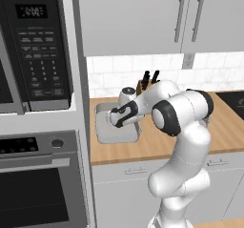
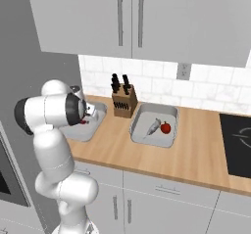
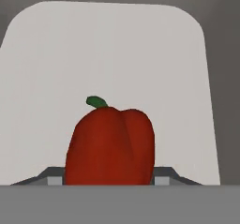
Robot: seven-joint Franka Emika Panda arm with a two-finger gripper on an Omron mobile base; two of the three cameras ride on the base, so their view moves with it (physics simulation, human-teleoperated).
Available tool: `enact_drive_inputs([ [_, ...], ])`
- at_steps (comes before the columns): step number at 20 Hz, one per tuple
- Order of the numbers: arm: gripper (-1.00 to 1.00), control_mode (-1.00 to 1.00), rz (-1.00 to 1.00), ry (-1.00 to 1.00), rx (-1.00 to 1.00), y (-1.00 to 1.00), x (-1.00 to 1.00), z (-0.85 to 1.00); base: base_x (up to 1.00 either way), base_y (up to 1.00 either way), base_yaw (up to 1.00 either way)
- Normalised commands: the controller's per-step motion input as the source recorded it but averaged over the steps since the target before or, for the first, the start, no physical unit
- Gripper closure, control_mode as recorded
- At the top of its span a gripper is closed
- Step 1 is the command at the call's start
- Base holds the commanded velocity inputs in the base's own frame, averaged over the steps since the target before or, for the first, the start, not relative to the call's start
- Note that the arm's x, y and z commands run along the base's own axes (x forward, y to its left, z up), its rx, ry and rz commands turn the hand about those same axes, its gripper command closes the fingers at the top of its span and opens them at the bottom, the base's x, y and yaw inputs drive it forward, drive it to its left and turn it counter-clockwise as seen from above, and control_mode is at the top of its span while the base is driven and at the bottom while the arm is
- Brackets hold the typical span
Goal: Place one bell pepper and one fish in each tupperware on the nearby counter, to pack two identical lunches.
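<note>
Bell pepper [image 3: 110,145] pinched in claw [image 3: 108,178] over empty tupperware [image 3: 42,78]; lower toward 12 o'clock, release w/ pepper well inside rim.

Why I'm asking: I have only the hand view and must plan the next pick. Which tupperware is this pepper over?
Observer: The tupperware by the oven. The gripper has the bell pepper between its fingers, low over that tray.
Operator: What's in the other one?
Observer: The other tupperware already holds a slim fish beside a second pepper.
Operator: Anything between the trays?
Observer: A wooden knife block stands upright between them on the counter.
</note>
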Motion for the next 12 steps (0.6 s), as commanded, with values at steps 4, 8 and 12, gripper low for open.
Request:
enact_drive_inputs([
  [4,-1.00,-1.00,0.00,-0.01,0.00,0.02,0.70,-0.33,0.00,0.00,0.00],
  [8,-1.00,-1.00,0.00,-0.01,0.00,0.10,-0.01,0.57,0.00,0.00,0.00],
  [12,-1.00,-1.00,0.00,-0.12,0.00,0.00,-0.51,0.69,0.00,0.00,0.00],
])
